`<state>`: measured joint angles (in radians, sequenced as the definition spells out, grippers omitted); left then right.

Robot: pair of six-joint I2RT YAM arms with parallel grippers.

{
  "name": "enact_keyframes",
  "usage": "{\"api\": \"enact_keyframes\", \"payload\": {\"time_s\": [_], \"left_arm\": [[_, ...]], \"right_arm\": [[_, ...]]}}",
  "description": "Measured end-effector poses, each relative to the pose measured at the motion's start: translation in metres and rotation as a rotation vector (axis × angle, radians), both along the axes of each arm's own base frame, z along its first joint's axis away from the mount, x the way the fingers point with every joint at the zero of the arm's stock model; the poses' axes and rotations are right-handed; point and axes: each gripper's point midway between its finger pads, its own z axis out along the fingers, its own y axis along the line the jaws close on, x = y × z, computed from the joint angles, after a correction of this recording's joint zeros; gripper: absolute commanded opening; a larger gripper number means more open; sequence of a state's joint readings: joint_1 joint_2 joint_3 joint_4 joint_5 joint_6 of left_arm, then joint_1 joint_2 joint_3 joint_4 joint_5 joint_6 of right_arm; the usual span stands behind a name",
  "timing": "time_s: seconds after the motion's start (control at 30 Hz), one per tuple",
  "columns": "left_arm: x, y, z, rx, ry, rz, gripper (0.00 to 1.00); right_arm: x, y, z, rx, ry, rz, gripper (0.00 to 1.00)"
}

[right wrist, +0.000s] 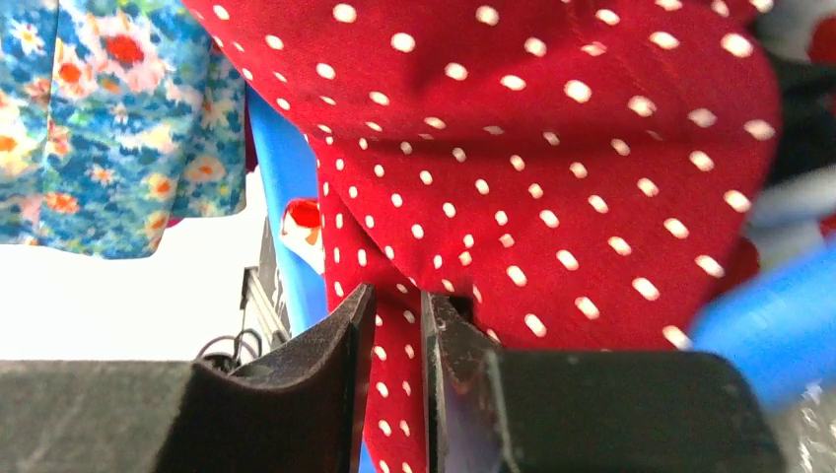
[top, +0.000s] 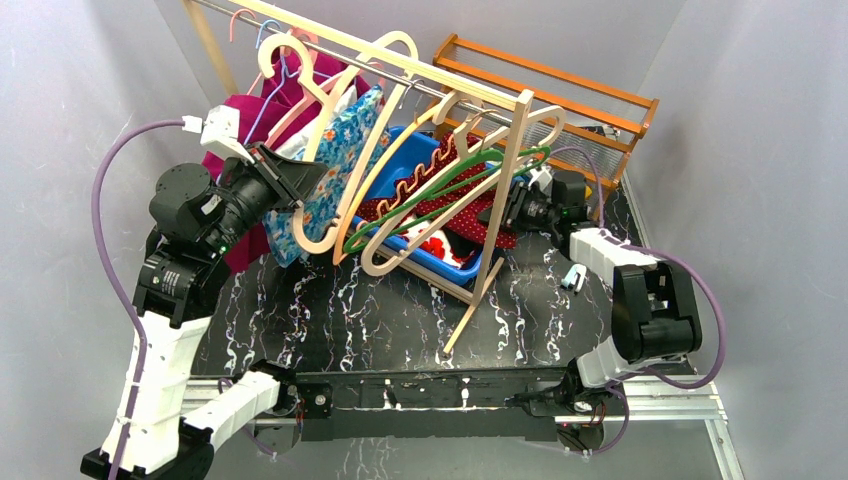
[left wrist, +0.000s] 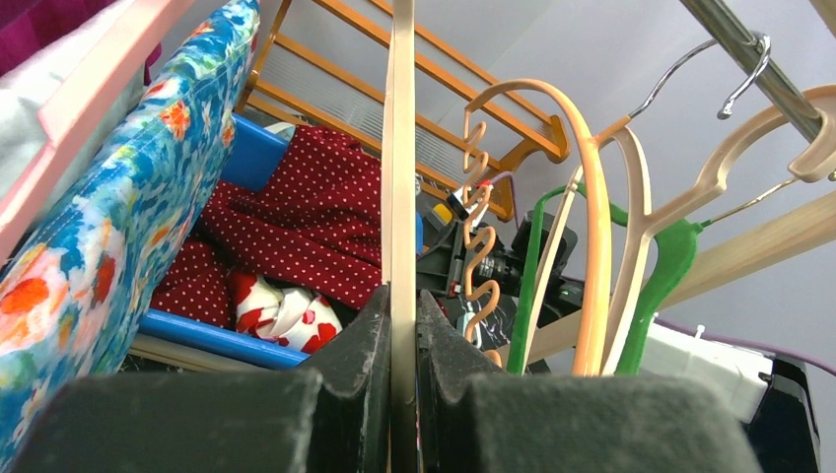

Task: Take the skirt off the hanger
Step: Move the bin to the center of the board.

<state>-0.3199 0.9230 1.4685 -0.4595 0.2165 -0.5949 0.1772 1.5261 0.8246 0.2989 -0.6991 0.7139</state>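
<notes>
The skirt (right wrist: 552,148) is red with white dots and lies bunched across the blue bin (top: 420,150), behind the tilted hangers. My right gripper (right wrist: 397,305) reaches into it from the right, still part open around a fold of the skirt (top: 470,228). My left gripper (left wrist: 401,315) is shut on the thin flat arm of a pale wooden hanger (left wrist: 399,148), which hangs from the rail (top: 330,35). In the top view the left gripper (top: 300,185) sits at that hanger's (top: 345,170) left side. Whether the skirt still hangs on a hanger I cannot tell.
A blue floral garment (top: 335,150) hangs just left of the held hanger. Several more hangers, orange, green (top: 450,185) and wooden, crowd the rail. A white-and-red cloth (left wrist: 281,315) lies in the bin. An orange wooden rack (top: 560,85) stands at the back right.
</notes>
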Motion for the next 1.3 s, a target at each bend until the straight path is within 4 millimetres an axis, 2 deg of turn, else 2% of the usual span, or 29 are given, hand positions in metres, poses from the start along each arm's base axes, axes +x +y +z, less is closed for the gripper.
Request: {"api": "enact_keyframes", "payload": {"time_s": [0.17,0.3,0.4,0.5,0.6,0.77,0.8,1.0,1.1,1.2,1.3], "left_arm": [[0.0,-0.003,-0.006,0.015,0.016,-0.017,0.0],[-0.001,-0.006,-0.007,0.035,0.029,-0.041,0.0],[-0.002,-0.008,-0.002,0.053,0.029,-0.062,0.0],[-0.004,-0.009,0.001,0.081,0.016,-0.079,0.0],[-0.006,-0.008,0.001,0.12,0.0,-0.093,0.0],[-0.005,-0.005,-0.003,0.18,-0.013,-0.098,0.0],[-0.005,-0.005,-0.004,0.186,-0.015,-0.099,0.0],[-0.003,-0.005,-0.006,0.209,-0.02,-0.102,0.0],[-0.003,-0.005,-0.006,0.212,-0.021,-0.104,0.0],[-0.004,-0.006,-0.006,0.21,-0.022,-0.111,0.0],[-0.006,-0.007,-0.006,0.207,-0.025,-0.122,0.0]], "right_arm": [[0.016,0.042,-0.002,0.009,-0.062,-0.056,0.27],[0.052,0.073,0.007,0.067,-0.149,-0.15,0.26],[0.073,0.087,0.009,0.1,-0.194,-0.208,0.27],[0.078,0.09,0.009,0.116,-0.202,-0.242,0.3],[0.076,0.085,0.01,0.098,-0.206,-0.268,0.37],[0.066,0.07,0.009,-0.009,-0.199,-0.276,0.56],[0.065,0.068,0.009,-0.022,-0.201,-0.268,0.57],[0.051,0.064,0.013,-0.07,-0.159,-0.115,0.68],[0.04,0.049,0.018,-0.065,-0.146,-0.085,0.76],[0.026,0.02,0.023,-0.063,-0.139,-0.098,0.82],[0.024,-0.005,0.02,-0.081,-0.101,-0.146,0.84]]}}
